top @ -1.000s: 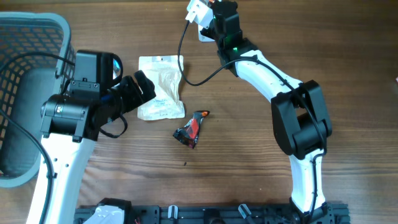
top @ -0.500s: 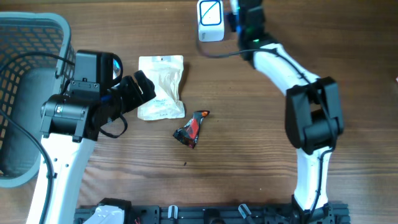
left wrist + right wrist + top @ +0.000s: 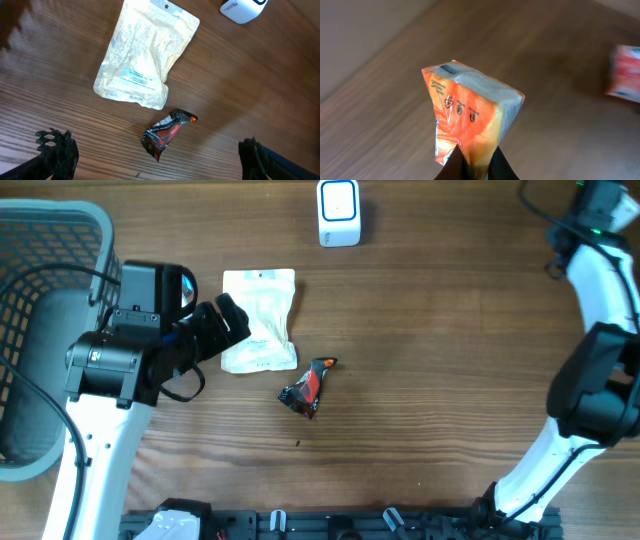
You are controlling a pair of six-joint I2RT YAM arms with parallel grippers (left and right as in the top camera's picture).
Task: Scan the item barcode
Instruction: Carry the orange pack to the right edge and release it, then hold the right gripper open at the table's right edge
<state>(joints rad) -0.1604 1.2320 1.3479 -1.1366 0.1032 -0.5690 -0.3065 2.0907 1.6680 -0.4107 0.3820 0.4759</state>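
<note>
Right wrist view: the right fingers (image 3: 454,170) are clamped on the lower edge of an orange packet (image 3: 470,110), held upright above the table (image 3: 545,60). In the overhead view, the scanner (image 3: 339,212) stands at top centre, well apart from the right arm (image 3: 600,280) at the upper right edge. The left fingers (image 3: 55,150) stand wide apart, holding nothing, near the white pouch (image 3: 142,55). We judge the narrow pinch the main risk: the packet may slip or swing, or its barcode may face away from the scanner.
</note>
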